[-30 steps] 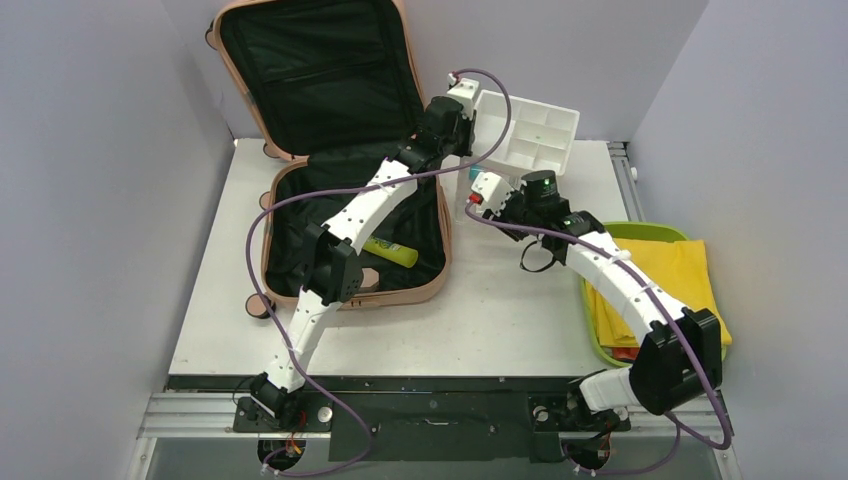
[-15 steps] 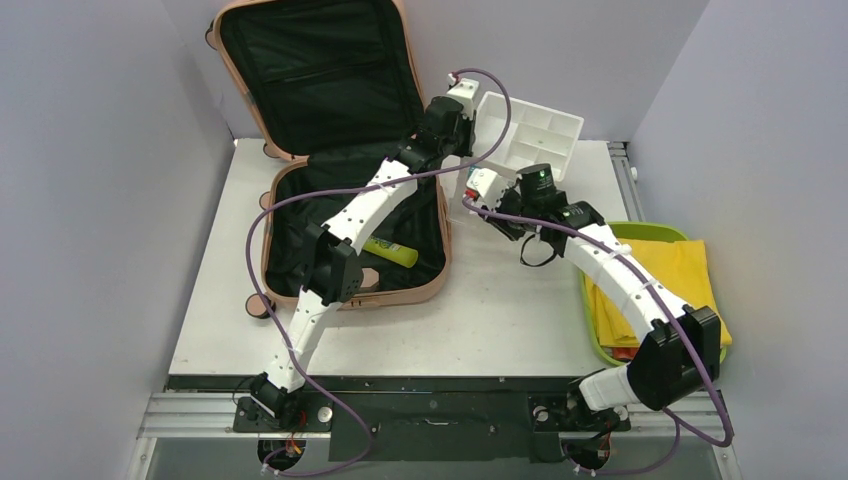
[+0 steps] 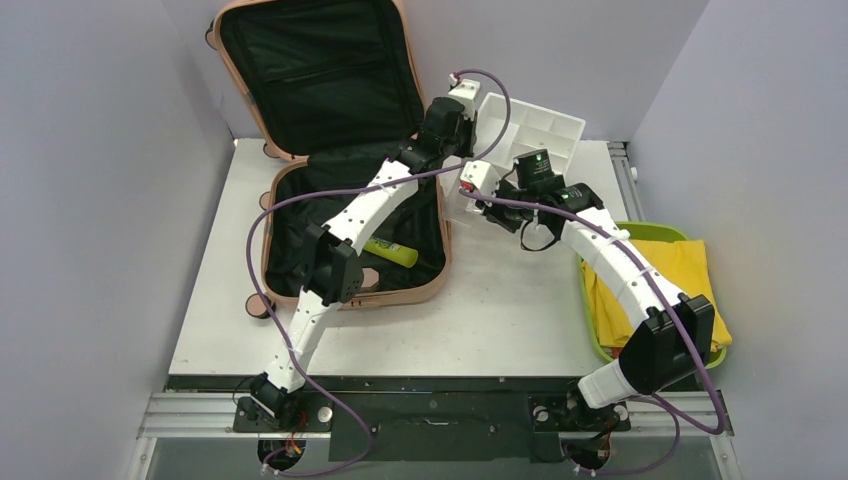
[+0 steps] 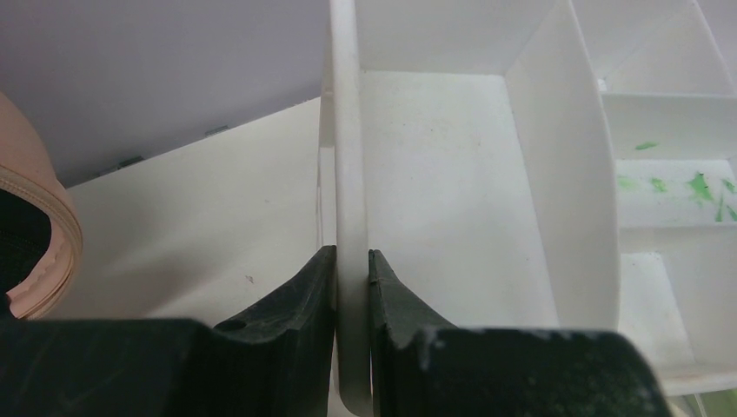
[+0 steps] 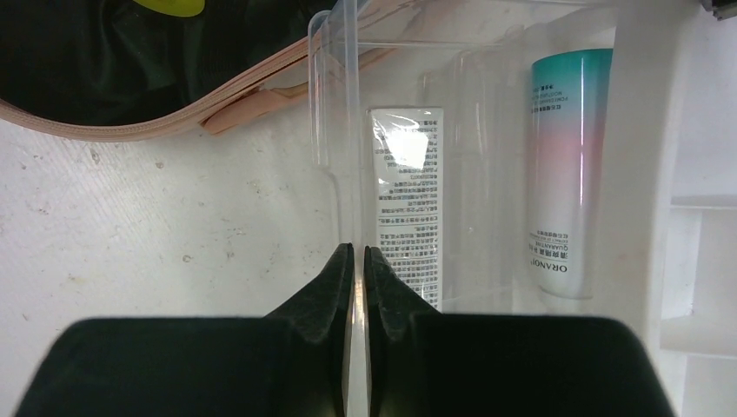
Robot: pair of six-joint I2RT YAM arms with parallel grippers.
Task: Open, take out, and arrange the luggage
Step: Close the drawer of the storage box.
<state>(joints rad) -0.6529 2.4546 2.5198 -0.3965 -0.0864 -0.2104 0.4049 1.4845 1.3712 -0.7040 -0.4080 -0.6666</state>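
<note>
The salmon-pink luggage [image 3: 400,297] lies open at the left, its black-lined lid [image 3: 310,70] leaning on the back wall. A lime-yellow tube [image 3: 390,251] lies in its lower half. My left gripper [image 4: 352,261] is shut on the left wall of the white compartmented organizer [image 4: 348,130], which stands tilted at the back [image 3: 535,125]. My right gripper [image 5: 358,254] is shut on the thin wall of a clear plastic box [image 5: 335,104] just right of the luggage rim [image 5: 174,104]. Inside the box stand a white printed tube [image 5: 408,208] and a teal-and-pink tube [image 5: 565,174].
A lime-green tray [image 3: 600,345] holding a folded yellow cloth [image 3: 670,280] sits at the right edge. Grey walls close in the table on the left, back and right. Purple cables loop over both arms.
My right gripper has moved left and back to the clear box and shut on its wall. The left gripper has kept its hold on the organizer.
</note>
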